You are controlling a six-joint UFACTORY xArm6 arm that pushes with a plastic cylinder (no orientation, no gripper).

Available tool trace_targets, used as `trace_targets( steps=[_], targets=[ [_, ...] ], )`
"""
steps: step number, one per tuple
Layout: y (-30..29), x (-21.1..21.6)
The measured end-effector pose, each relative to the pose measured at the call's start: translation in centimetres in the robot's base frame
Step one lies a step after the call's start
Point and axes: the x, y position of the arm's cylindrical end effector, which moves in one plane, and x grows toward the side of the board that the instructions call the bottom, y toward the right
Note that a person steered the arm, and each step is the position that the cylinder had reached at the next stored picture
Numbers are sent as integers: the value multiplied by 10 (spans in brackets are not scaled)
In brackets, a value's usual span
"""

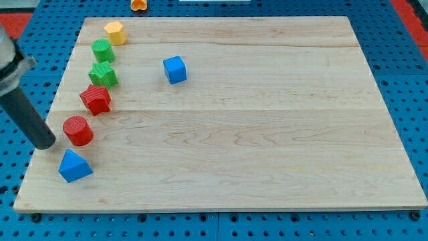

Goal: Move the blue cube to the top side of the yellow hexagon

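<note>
A pale wooden board (267, 134) lies on the blue pegboard bench (408, 80), and it carries everything of interest; there are no bins or trays here, only this flat board holding the blocks.

Along its left side runs a loose line of pieces. Farthest away is the yellow hexagon (116, 32), close to the far left corner. Just nearer than it sits a green cylinder (102, 50), then a green star-like block (103, 74), almost touching one another. A red star-like block (95, 99) follows, then a red cylinder (78, 130), and nearest of all a blue triangular block (74, 166). Beyond the far edge of the board, off on the pegboard, a small orange piece (138, 5) pokes into sight, too cut off to tell its shape.

The blue cube (174, 69) stands alone, well to the right of the green pieces and nearer than the yellow hexagon, apart from every other block. It looks clean-edged, bright blue, turned slightly askew to the board's grain.

The arm has no grasping end effector, so nothing opens or closes; it ends in a dark rod. My tip (45, 144) rests at the board's left edge, just left of the red cylinder and a little beyond the blue triangular block, far from the blue cube.
</note>
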Motion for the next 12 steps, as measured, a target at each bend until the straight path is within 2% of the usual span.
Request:
trace_targets(
  steps=[1,2,3,4,5,7,8,9,10,11,12],
  targets=[
    [15,-12],
    [-24,26],
    [-15,106],
    [41,110],
    [145,89],
    [172,-110],
    [178,-159],
    [236,-168],
    [271,-157],
    [317,-175],
    [291,-225]
  ],
)
